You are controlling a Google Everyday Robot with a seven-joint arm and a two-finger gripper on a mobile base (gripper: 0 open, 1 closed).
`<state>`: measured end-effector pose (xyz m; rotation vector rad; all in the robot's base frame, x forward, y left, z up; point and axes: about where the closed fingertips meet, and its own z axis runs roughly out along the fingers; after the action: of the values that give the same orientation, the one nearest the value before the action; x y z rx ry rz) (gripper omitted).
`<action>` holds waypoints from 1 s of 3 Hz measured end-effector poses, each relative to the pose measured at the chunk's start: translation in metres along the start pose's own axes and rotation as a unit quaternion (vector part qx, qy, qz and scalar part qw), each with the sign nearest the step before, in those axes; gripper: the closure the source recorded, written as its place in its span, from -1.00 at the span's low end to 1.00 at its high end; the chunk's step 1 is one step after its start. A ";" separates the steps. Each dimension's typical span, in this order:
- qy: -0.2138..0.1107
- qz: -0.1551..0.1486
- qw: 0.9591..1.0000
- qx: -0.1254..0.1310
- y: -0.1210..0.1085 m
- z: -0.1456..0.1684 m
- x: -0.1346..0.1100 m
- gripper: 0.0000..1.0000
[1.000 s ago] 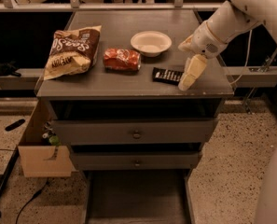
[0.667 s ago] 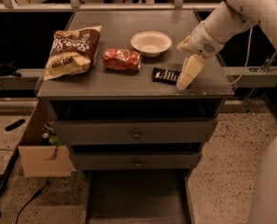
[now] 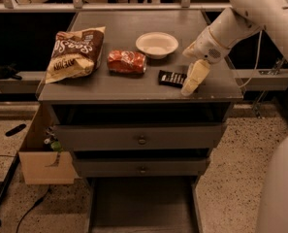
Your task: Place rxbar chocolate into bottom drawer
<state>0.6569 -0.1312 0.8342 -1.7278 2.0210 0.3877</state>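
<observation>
The rxbar chocolate (image 3: pixel 171 78), a small flat black bar with white lettering, lies on the grey cabinet top (image 3: pixel 134 33) right of centre, near the front. My gripper (image 3: pixel 192 81) hangs from the white arm at the bar's right end, pointing down, its tip close to the cabinet top. The bottom drawer (image 3: pixel 141 205) is pulled open below the two knobbed drawers, showing a flat grey floor with nothing in it.
A brown-and-cream chip bag (image 3: pixel 75 53) lies at the left of the top, a red soda can on its side (image 3: pixel 127 61) in the middle, a white bowl (image 3: pixel 156 44) behind it. A cardboard box (image 3: pixel 41 152) stands left of the cabinet. The robot's white body (image 3: pixel 279 193) fills the lower right.
My gripper has shifted slightly left and down, closer to the right end of the rxbar. The bar and other objects have not moved.
</observation>
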 end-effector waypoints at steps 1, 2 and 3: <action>0.000 0.008 1.000 -0.008 -0.001 0.010 0.004 -1.00; 0.000 0.008 1.000 -0.008 -0.001 0.010 0.004 -1.00; 0.000 0.008 1.000 -0.008 -0.001 0.010 0.004 -0.62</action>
<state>0.6592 -0.1303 0.8239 -1.7208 2.0381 0.4099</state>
